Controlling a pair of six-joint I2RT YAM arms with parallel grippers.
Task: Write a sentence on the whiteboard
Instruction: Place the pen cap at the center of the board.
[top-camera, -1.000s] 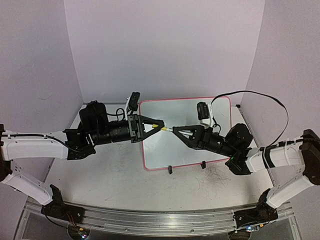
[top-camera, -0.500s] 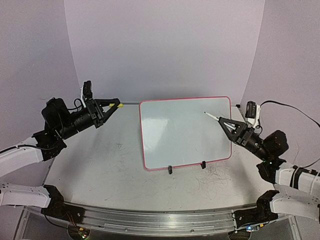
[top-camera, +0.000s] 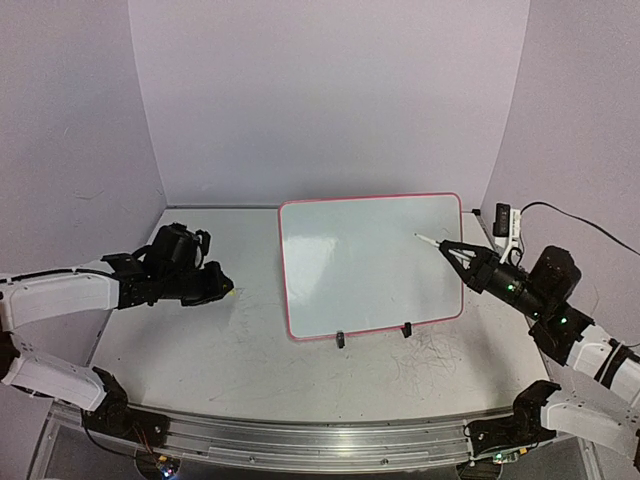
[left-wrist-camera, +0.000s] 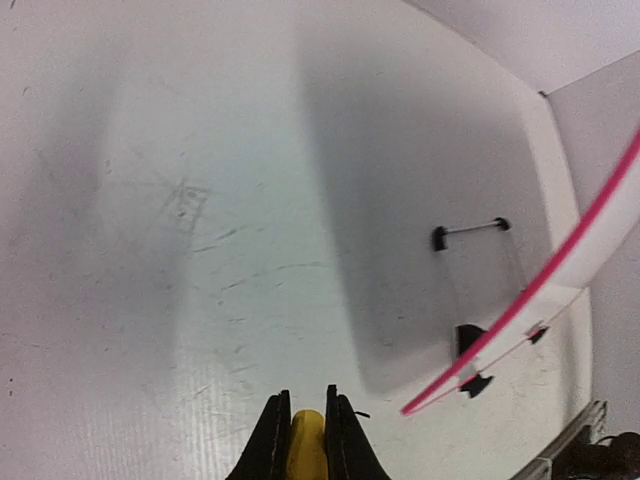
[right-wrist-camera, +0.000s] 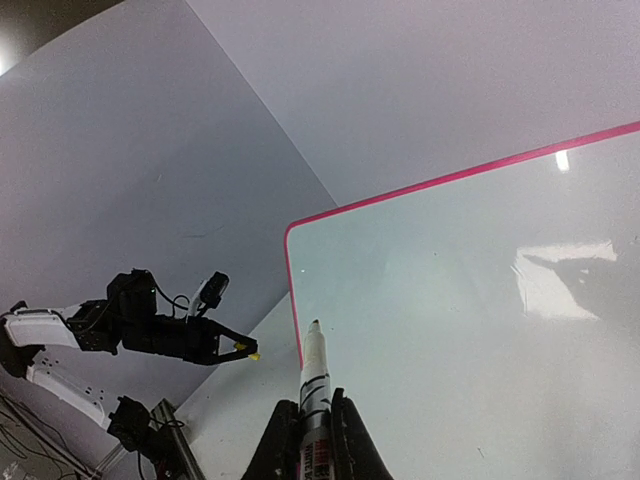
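The whiteboard (top-camera: 360, 275) sits in the middle of the table (top-camera: 250, 350), toward the far side. Its pink-edged face is turned up and its near edge rests on two black clip feet (top-camera: 340, 340). In the left wrist view that edge stands a little off the table, with shadow beneath it.

The left gripper (top-camera: 222, 287) is low over the table, well to the left of the board and apart from it. Its fingers (left-wrist-camera: 275, 435) are drawn in narrow around a small yellow cap (left-wrist-camera: 308, 445), which is pinched between them and pokes out toward the board.

The right gripper (top-camera: 447, 247) reaches in from the right, over the board's right part near the far corner. Its fingers are clamped on the barrel of a white marker (top-camera: 428, 241), which sticks out ahead of them toward the left. The marker's tip lies over the board's surface. It is held in the air, well above the face, and from the right wrist it stands in front of the glossy white. The tip is not touching the board.

In the right wrist view the left gripper with its cap shows far off, beyond the board's left edge.
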